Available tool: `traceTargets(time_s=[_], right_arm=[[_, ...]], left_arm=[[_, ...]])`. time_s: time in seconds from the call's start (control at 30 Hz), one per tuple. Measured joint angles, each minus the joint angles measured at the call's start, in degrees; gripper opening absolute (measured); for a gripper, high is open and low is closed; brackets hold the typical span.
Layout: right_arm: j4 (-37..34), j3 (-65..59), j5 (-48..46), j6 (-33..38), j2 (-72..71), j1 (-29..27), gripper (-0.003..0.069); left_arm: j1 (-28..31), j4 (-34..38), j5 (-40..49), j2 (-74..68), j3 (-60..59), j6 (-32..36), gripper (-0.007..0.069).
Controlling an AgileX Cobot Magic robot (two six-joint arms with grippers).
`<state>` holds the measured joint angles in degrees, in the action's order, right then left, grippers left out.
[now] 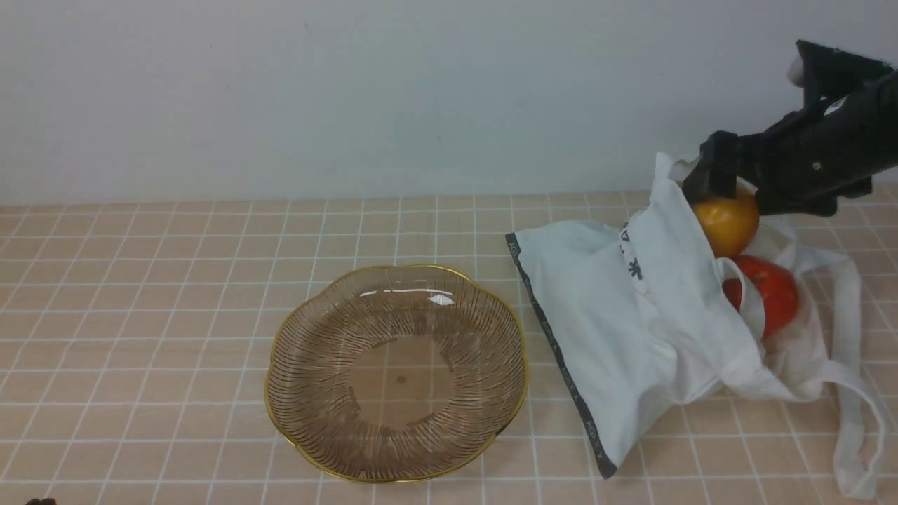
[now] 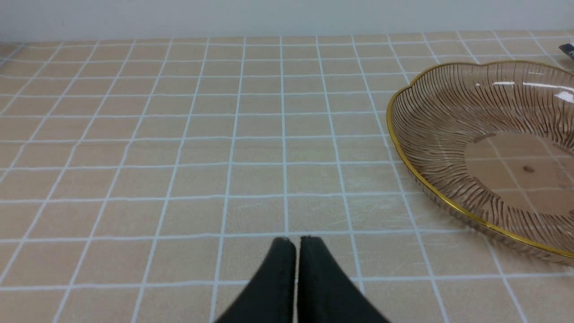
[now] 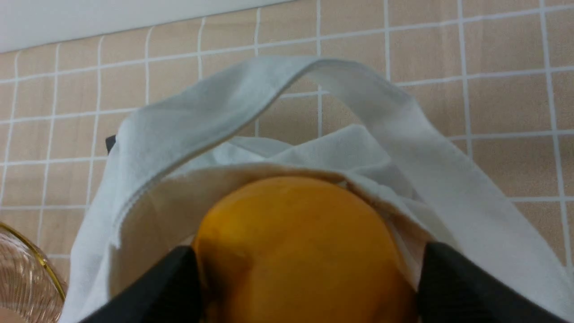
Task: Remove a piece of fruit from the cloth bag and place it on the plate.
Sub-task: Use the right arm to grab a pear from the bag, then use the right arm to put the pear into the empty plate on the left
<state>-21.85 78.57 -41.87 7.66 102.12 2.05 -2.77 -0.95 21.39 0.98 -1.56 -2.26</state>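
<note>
The white cloth bag point(image 1: 631, 330) lies on its side at the right of the table, mouth toward the right. At its raised mouth sits the orange-yellow piece of fruit point(image 1: 729, 221). My right gripper point(image 1: 744, 193) reaches in from the right, open around the fruit. In the right wrist view the fruit point(image 3: 296, 251) fills the gap between the black fingers point(image 3: 179, 282) of that gripper point(image 3: 307, 269), with the bag point(image 3: 202, 116) folded around it. The ribbed glass plate point(image 1: 280, 337) stands empty at the centre, left of the bag. My left gripper point(image 2: 296, 240) is shut and empty, low over the tiles beside the plate point(image 2: 426, 134).
A red-orange fruit point(image 1: 772, 294) lies in the bag's mouth below the orange one. Long white straps point(image 1: 852, 414) trail over the table at the far right. A grey wall runs along the back of the tiled table. The plate's edge point(image 3: 27, 278) shows in the right wrist view.
</note>
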Motion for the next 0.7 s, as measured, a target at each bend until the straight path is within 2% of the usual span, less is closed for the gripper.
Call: traceTargets(time_s=[0.03,0.07,0.37,0.53,0.7], right_arm=[[-0.27,0.0,-0.13,0.0,0.0,0.0,0.0521],[-0.34,0.0,-0.2,0.0,0.0,0.0,0.0512],[0.54,0.0,-1.13,0.0,-2.99,0.0,0.0517],[5.03,0.0,-2.94,-0.5,-10.53,0.0,0.0517],[6.34,0.0,-4.25,-1.01,-16.97,0.0,0.0517]], left_arm=[[0.0,0.0,0.0,0.0,0.0,0.0,-0.0008],[0.0,0.0,0.0,0.0,0.0,0.0,-0.0008],[0.0,0.0,0.0,0.0,0.0,0.0,-0.0008],[0.0,0.0,0.0,0.0,0.0,0.0,-0.0008],[0.0,0.0,0.0,0.0,0.0,0.0,-0.0008]])
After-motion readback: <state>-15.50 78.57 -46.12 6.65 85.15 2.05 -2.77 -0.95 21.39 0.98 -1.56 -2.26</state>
